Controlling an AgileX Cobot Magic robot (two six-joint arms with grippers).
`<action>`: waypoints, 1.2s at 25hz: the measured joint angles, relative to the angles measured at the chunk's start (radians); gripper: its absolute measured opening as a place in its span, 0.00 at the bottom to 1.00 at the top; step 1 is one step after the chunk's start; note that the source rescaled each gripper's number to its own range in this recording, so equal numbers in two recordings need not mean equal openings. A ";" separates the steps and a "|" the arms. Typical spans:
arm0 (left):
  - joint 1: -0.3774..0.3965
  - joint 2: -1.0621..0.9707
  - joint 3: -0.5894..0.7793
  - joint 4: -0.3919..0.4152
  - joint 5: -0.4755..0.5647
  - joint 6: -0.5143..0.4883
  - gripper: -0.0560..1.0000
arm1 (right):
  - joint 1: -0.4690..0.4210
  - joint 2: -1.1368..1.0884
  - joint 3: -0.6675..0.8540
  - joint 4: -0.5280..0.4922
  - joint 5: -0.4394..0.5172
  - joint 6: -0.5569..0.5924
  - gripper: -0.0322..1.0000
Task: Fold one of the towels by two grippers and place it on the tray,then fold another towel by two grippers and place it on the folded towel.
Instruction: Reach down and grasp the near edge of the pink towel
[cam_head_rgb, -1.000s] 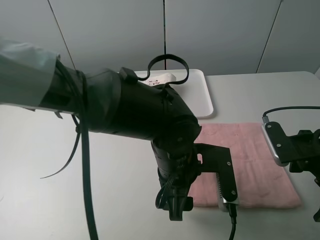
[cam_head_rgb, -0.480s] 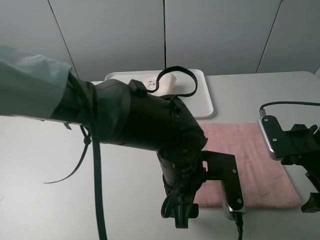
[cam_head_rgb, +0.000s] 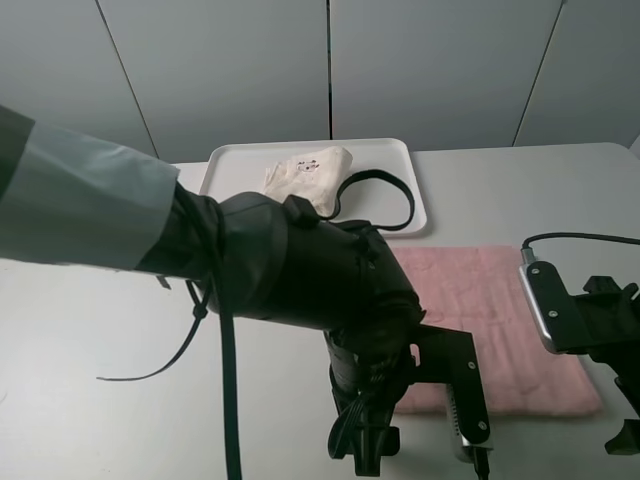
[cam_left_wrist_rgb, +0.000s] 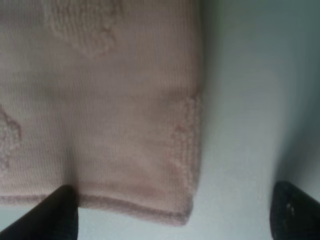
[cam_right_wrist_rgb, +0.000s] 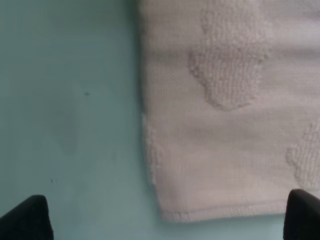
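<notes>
A pink towel (cam_head_rgb: 500, 310) lies flat on the table at the right. A folded cream towel (cam_head_rgb: 305, 172) sits on the white tray (cam_head_rgb: 415, 195) at the back. My left arm (cam_head_rgb: 330, 290) reaches across the middle, over the pink towel's near left corner. In the left wrist view, my left gripper (cam_left_wrist_rgb: 177, 215) is open above that corner (cam_left_wrist_rgb: 185, 210). The fingertips (cam_left_wrist_rgb: 60, 210) straddle the towel's edge. My right gripper (cam_right_wrist_rgb: 165, 217) is open above the near right corner of the pink towel (cam_right_wrist_rgb: 225, 125). Neither gripper holds anything.
A black cable (cam_head_rgb: 375, 195) loops from the left arm over the tray's front edge. The grey table (cam_head_rgb: 90, 340) stretches to the left. It runs on past the towel's front edge.
My left arm has moved nearer and lower, uncovering the tray and the cream towel. My right arm has shifted slightly nearer. Both grippers stay open.
</notes>
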 joint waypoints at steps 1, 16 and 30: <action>0.000 0.000 0.000 0.000 0.000 0.000 0.99 | 0.000 0.000 0.002 0.000 -0.005 0.000 1.00; -0.042 0.000 0.000 0.010 -0.010 0.000 0.99 | 0.000 -0.001 0.034 -0.002 -0.039 -0.009 1.00; -0.043 0.016 -0.011 0.019 0.006 -0.002 0.99 | 0.000 -0.001 0.076 -0.015 -0.088 -0.044 1.00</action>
